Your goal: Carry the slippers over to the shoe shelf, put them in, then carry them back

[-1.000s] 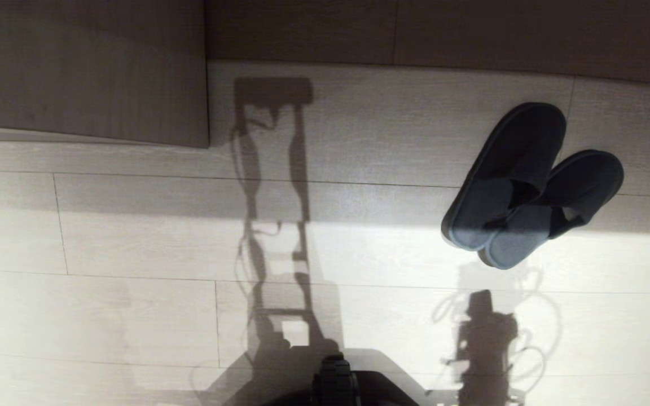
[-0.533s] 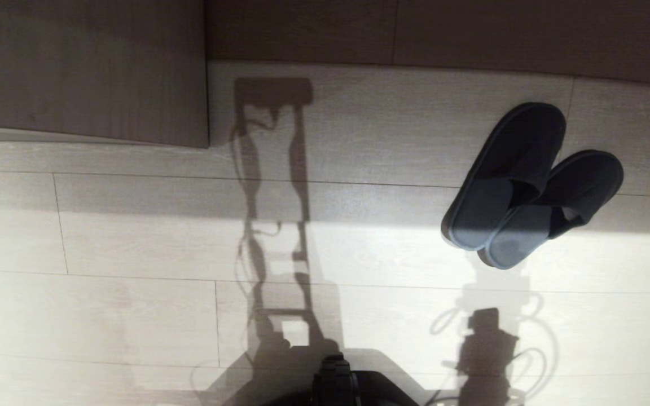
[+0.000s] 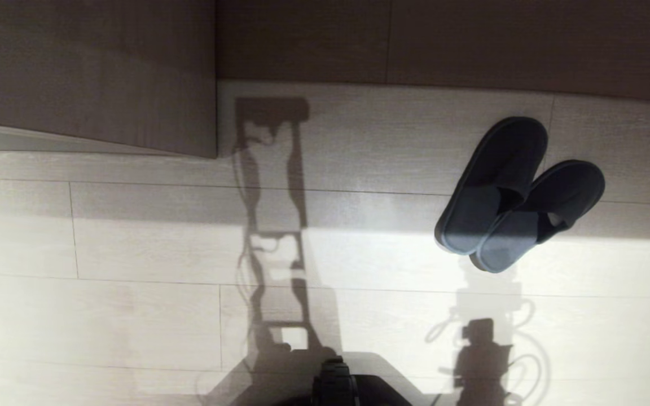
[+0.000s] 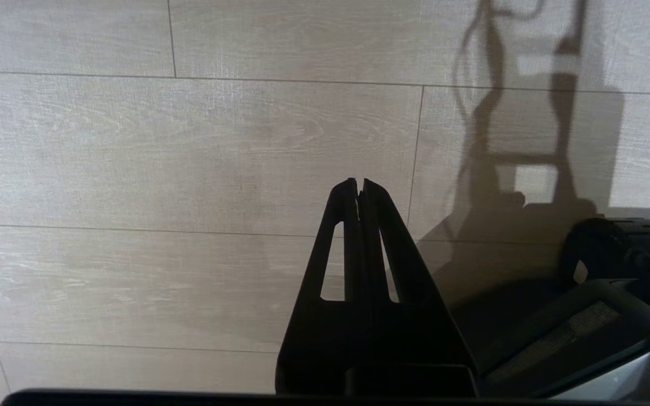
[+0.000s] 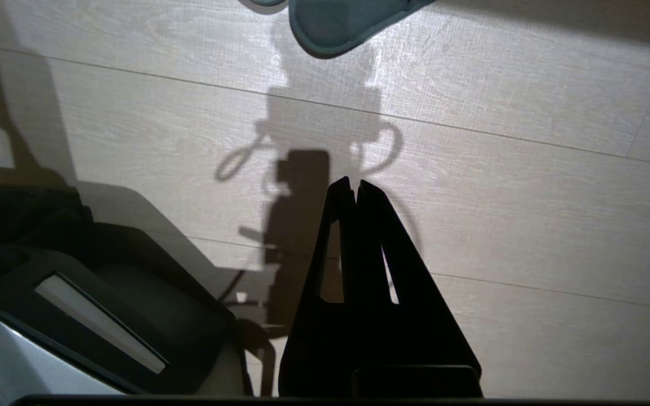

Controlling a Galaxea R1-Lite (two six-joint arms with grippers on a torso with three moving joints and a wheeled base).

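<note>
Slippers (image 3: 519,194) on the floor (image 3: 150,316), far right, overlapping side by side, near the dark wood panel (image 3: 471,45). Right hand (image 5: 355,186) fully closed, empty, short of them; left hand (image 4: 359,183) closed, empty, parked. Risk: grabbing one slipper only, since overlapped pair may split on lift.

Dark grey-blue slippers (image 3: 519,194), a pair with wide straps, lying flat on the pale plank floor (image 3: 133,316), side by side and overlapping, set askew near the dark wood wall.
</note>
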